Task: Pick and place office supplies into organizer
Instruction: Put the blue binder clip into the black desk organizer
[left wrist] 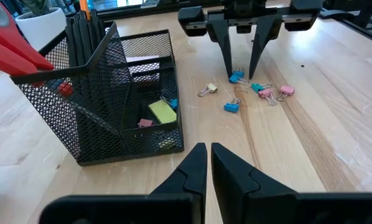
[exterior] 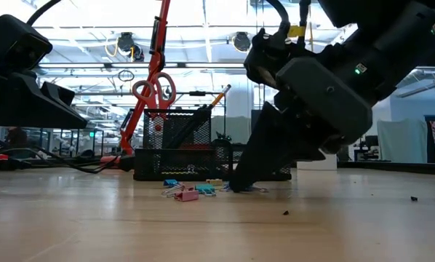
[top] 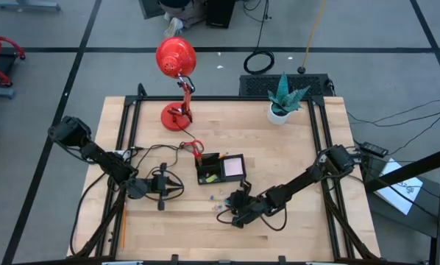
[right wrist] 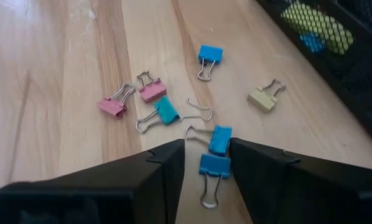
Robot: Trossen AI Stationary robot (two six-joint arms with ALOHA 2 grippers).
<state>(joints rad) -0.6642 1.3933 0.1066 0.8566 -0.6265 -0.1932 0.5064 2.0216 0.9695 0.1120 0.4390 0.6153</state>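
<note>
**Right pincer straddles a blue clip beside the mesh organizer**

The right gripper (right wrist: pixel 206 163) points down at the table's near middle, its fingers set narrowly apart with a blue binder clip (right wrist: pixel 214 167) lying between the tips. The right wrist view shows the clip's body in the gap and its wire handle trailing toward the camera, but not whether the fingers (right wrist: pixel 155 163) press it; the clip lies on the wood. A second blue clip (right wrist: pixel 220 139) lies just beyond, touching or nearly touching the first.

Farther out in that view lie a teal clip (right wrist: pixel 167 111), two pink clips (right wrist: pixel 152 92), a tan clip (right wrist: pixel 260 99) and another blue clip (right wrist: pixel 209 54), all loose on the table.

The left gripper (left wrist: pixel 209 163) hovers at the near left, fingers nearly together and empty, facing the organizer (left wrist: pixel 99 134).

The organizer (top: pixel 220 169) stands just beyond the clips, toward the table's centre. The left wrist view shows inside it most clearly: a yellow-green piece (left wrist: pixel 163 112) and a small pink clip on the floor of the low compartment, with black pens (left wrist: pixel 80 31) upright in the taller one. The low view shows the red-handled scissors (exterior: pixel 155 90) and orange pencil (exterior: pixel 216 99) standing above the mesh. From above, a pale sticky-note pad (top: pixel 234 167) sits in the right compartment.

Beyond stand a red desk lamp (top: pixel 177 77) and a white plant pot (top: pixel 281 112).
</note>
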